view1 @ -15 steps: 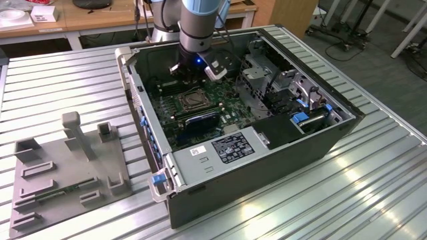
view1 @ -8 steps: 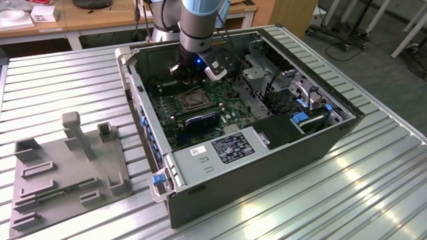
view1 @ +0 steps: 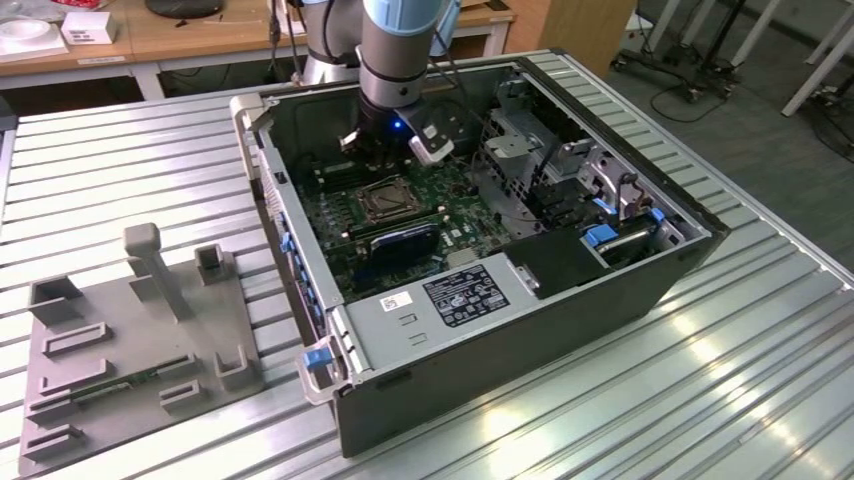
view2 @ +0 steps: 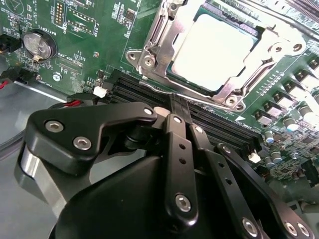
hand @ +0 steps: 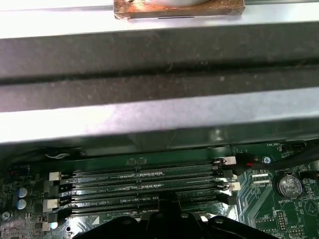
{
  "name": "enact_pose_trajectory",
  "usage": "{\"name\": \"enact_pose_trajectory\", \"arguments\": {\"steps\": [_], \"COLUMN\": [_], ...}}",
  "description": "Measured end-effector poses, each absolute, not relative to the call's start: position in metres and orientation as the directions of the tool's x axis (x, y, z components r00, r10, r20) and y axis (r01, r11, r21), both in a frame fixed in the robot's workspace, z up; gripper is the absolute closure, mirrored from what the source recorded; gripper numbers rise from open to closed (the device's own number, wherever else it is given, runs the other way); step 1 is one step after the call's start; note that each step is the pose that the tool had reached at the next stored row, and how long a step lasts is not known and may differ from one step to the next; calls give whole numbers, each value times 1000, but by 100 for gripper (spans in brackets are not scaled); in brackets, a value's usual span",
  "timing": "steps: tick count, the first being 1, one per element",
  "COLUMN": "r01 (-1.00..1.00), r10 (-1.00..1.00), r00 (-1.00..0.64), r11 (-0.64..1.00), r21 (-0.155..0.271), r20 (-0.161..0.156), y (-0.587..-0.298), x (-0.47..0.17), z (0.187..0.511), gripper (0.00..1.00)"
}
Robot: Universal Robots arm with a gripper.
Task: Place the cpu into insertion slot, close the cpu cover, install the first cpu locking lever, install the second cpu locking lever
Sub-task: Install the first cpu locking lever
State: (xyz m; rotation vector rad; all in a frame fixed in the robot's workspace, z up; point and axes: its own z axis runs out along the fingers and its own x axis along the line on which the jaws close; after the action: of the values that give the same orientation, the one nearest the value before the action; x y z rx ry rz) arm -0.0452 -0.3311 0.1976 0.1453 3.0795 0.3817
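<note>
In the exterior view an open computer case [view1: 534, 330] lies on a ribbed metal bench [view1: 747, 380]. The insertion slot [view1: 387, 200] sits on the green board inside it. The gripper [view1: 384, 152] hangs just beyond the insertion slot, on its far side from the camera. A dark label [view1: 461, 295] and a small white sticker [view1: 398, 301] lie on the case's shroud, nearer the camera than the insertion slot; their print is too small to make out. A grey fixture tray [view1: 134, 340] rests well apart from the insertion slot, toward the exterior view's left.

In the second wrist view the cpu [view2: 214, 52] lies seated in the socket, with the cpu cover [view2: 154, 45] down around its edges. The gripper [view2: 174, 104] is drawn narrow and holds nothing. It is poised over the black memory slots [view2: 144, 92] just beside the insertion slot. A coin battery [view2: 40, 44] sits farther off. The white board lettering cannot be read.

In the first wrist view the gripper [hand: 167, 201] tips meet over the memory slots [hand: 139, 189], below the case's metal wall [hand: 159, 114].
</note>
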Motion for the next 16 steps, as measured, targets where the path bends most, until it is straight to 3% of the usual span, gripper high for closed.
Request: {"name": "enact_pose_trajectory", "arguments": {"steps": [16], "r01": [89], "r10": [97], "r00": [-995], "r11": [966], "r21": [245], "r20": [-23], "y": [-331], "x": [-45], "z": [191], "gripper": [89]}}
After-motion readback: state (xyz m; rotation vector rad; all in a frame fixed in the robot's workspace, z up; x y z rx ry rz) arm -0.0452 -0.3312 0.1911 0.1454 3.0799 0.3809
